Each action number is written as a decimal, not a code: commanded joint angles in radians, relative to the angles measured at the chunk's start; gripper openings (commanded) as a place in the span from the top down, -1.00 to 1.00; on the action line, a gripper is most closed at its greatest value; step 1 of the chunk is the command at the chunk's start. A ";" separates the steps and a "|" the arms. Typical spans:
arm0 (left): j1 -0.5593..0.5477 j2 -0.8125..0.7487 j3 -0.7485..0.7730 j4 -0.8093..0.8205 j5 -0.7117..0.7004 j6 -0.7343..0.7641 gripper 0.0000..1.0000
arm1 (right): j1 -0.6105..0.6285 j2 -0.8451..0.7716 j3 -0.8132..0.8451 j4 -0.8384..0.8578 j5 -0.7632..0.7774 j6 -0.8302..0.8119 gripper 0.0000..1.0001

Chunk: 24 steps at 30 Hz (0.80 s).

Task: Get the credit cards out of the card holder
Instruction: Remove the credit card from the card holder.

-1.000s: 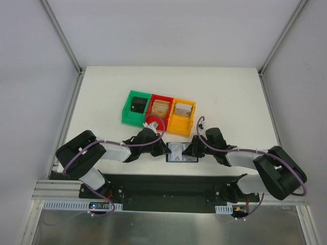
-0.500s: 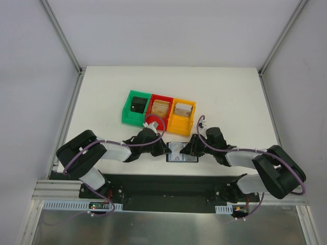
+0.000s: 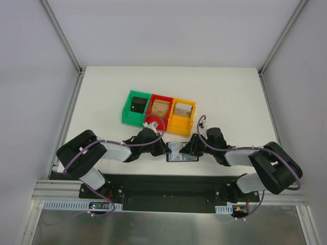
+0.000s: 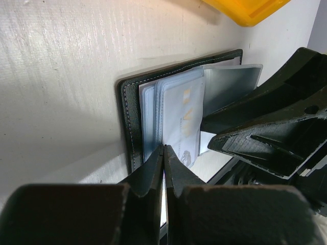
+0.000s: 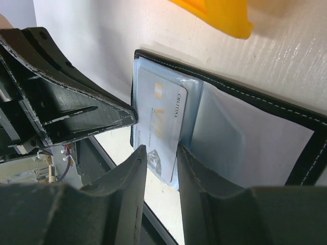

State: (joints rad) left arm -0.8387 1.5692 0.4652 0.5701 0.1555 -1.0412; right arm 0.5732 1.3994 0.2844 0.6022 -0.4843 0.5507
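Note:
The black card holder point(image 3: 181, 152) lies open on the white table between my two grippers. A pale blue credit card point(image 5: 159, 118) sticks part way out of a clear sleeve; it also shows in the left wrist view point(image 4: 180, 121). My left gripper point(image 4: 164, 149) is shut, its tips pressed on the sleeves by the holder's left edge point(image 4: 126, 122); in the top view it point(image 3: 164, 149) is at the holder's left side. My right gripper point(image 5: 162, 152) is narrowly open, the card's free end between its fingertips; in the top view it point(image 3: 190, 148) is at the holder's right side.
A green bin point(image 3: 135, 107), a red bin point(image 3: 160, 109) and a yellow bin point(image 3: 182, 116) stand in a row just behind the holder. The red bin sits by the left arm. The table's front edge is just below the holder.
The right arm has edged slightly toward the holder. The left gripper and the holder have stayed where they were.

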 commanded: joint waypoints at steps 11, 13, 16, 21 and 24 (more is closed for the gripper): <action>-0.013 0.052 -0.023 -0.113 -0.042 0.015 1.00 | -0.026 0.065 -0.040 0.160 -0.066 0.055 0.34; -0.013 0.055 -0.023 -0.113 -0.042 0.015 1.00 | -0.027 0.075 -0.045 0.180 -0.077 0.066 0.35; -0.011 0.060 -0.020 -0.113 -0.040 0.017 1.00 | -0.030 0.085 -0.047 0.212 -0.091 0.075 0.42; -0.013 0.066 -0.014 -0.113 -0.036 0.020 1.00 | -0.030 0.092 -0.047 0.228 -0.100 0.080 0.53; -0.011 0.069 -0.014 -0.113 -0.031 0.021 1.00 | -0.030 0.093 -0.044 0.228 -0.108 0.080 0.64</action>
State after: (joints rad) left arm -0.8379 1.5780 0.4652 0.5797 0.1558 -1.0451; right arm 0.5323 1.4811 0.2371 0.7639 -0.5369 0.6174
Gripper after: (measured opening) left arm 0.002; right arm 0.218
